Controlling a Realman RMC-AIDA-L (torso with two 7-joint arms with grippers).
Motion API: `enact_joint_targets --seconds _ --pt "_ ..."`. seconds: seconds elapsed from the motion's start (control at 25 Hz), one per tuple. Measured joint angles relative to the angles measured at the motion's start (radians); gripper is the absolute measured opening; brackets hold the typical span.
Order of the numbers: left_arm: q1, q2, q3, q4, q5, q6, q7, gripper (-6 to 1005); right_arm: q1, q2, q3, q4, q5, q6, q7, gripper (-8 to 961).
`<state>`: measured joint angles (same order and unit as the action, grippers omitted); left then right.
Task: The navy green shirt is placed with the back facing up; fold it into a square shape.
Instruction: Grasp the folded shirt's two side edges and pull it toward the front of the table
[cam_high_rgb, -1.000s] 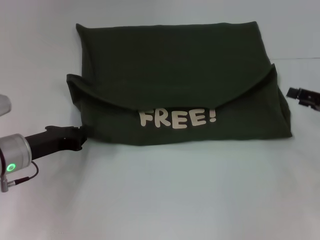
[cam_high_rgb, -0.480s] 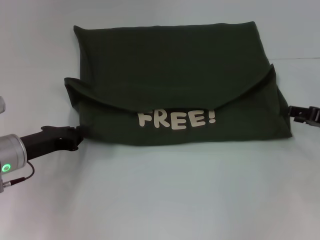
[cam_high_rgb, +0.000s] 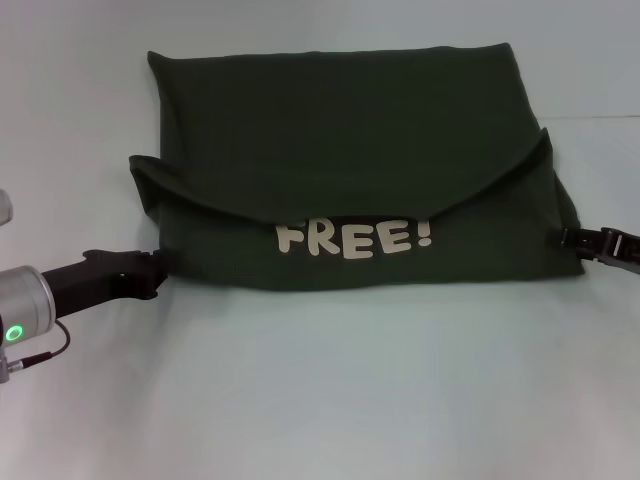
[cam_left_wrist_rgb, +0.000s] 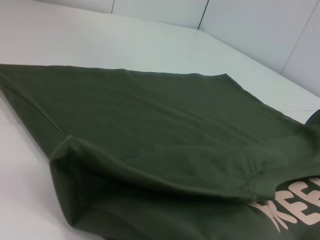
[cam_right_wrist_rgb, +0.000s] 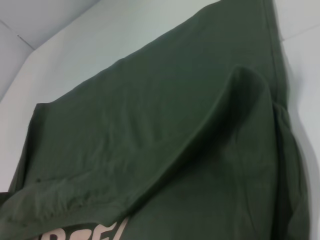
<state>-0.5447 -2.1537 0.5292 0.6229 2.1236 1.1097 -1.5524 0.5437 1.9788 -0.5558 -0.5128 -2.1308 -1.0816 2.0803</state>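
Navy green shirt (cam_high_rgb: 350, 170) lies folded mid-table toward the far edge, white "FREE!" lettering (cam_high_rgb: 355, 238) showing on the near flap. Left gripper (cam_high_rgb: 150, 272) low on the table (cam_high_rgb: 320, 400), tip touching the shirt's near-left corner. Right gripper (cam_high_rgb: 585, 242) touching the near-right corner. Finger spread on either: cannot tell. Whether either holds cloth: cannot tell.
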Motion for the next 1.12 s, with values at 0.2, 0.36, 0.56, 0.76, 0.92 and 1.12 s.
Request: enact_joint_targets --seconds 0.2,0.36,0.56,0.76,0.92,1.12 --pt "0.0 0.0 0.0 0.0 -0.002 -0.004 0.0 6 0.005 0.001 0.0 0.017 0.0 0.012 -0.006 604" --pt "0.0 0.0 0.0 -0.002 -0.001 -0.009 0.0 6 0.007 0.002 0.0 0.022 0.0 0.016 -0.007 595" --pt "-0.001 0.0 0.0 -0.002 -0.001 -0.01 0.001 5 0.01 0.003 0.0 0.045 0.001 0.029 -0.01 582" --pt "-0.001 0.0 0.0 -0.001 -0.001 -0.01 0.001 5 0.004 0.007 0.009 0.041 0.009 0.012 -0.023 570" --pt "-0.001 0.0 0.0 0.0 -0.001 -0.01 0.0 5 -0.002 0.009 0.011 0.037 0.01 0.0 -0.035 411" --pt "0.002 0.0 0.0 0.001 -0.001 -0.009 0.0 5 -0.006 0.009 0.012 0.037 0.011 -0.018 -0.053 195"
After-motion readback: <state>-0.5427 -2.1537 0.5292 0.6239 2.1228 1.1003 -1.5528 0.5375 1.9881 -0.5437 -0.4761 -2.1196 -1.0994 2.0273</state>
